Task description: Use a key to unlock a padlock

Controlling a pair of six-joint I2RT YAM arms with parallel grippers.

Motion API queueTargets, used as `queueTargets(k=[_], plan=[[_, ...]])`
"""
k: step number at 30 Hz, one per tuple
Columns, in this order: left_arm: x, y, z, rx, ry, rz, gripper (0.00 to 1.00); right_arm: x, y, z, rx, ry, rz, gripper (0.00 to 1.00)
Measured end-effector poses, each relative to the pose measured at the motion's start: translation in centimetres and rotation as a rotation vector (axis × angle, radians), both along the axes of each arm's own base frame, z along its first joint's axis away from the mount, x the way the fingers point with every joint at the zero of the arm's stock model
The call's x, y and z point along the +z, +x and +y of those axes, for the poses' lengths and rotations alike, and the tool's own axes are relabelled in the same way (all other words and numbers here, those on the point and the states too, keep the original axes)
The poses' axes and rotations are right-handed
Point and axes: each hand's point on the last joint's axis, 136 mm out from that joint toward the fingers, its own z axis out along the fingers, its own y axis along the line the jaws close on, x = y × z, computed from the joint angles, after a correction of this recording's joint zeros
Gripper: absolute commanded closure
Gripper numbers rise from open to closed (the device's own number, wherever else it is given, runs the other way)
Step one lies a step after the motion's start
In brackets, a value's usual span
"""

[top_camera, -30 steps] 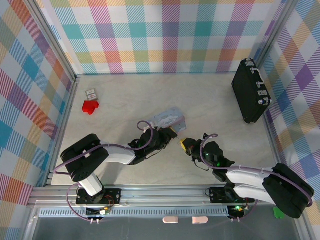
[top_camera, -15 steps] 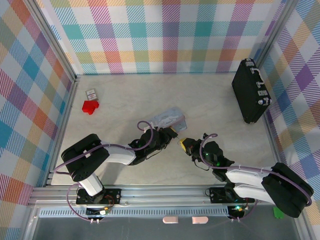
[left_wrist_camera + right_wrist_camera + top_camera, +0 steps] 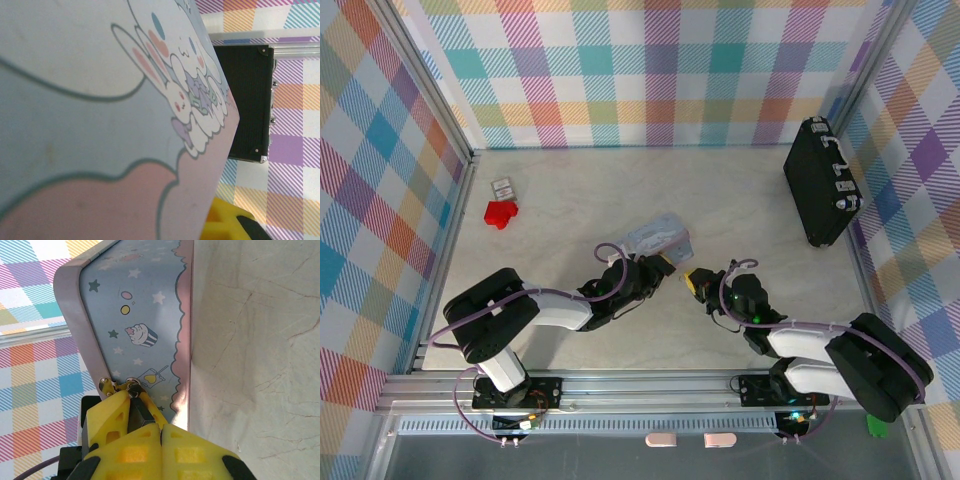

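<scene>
A pale blue cartoon tin (image 3: 655,238) lies mid-table, and its lid (image 3: 75,100) sits close in front of the left wrist camera. The padlock (image 3: 136,415), small and dark with a silvery shackle (image 3: 131,385), hangs at the tin's (image 3: 135,315) clasp. My left gripper (image 3: 667,264) is at the tin's near right corner. In the right wrist view its yellow fingers (image 3: 107,410) are shut on the padlock's body. My right gripper (image 3: 162,429) is shut just behind the padlock, its pads pressed together. The key is hidden. From above, the right gripper (image 3: 692,281) almost touches the left one.
A big black case (image 3: 822,182) stands by the right wall and also shows past the tin (image 3: 247,95). A red block (image 3: 501,213) and a small card (image 3: 502,187) lie at the far left. Bare marble tabletop (image 3: 260,340) runs right of the tin.
My right arm has swung its wrist a little further onto the table, and its gripper has moved slightly up and right. The left arm, tin and padlock have not moved.
</scene>
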Motion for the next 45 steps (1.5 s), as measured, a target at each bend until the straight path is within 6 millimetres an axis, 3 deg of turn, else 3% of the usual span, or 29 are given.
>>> queueTargets(k=[16,28,45], plan=[[0.1,0.6,-0.3,0.02,0.001,-0.004,1.0,0.3,-1.7,1.5,0.033,-0.018,-0.013,1.0],[1.7,0.1,-1.5,-0.029,-0.035,-0.019,1.0,1.9,-1.6,-0.4,0.028,-0.036,-0.053,1.0],[1.2,-0.3,-1.9,-0.035,0.005,-0.006,1.0,0.9,-0.7,-1.4,0.021,-0.082,-0.046,1.0]])
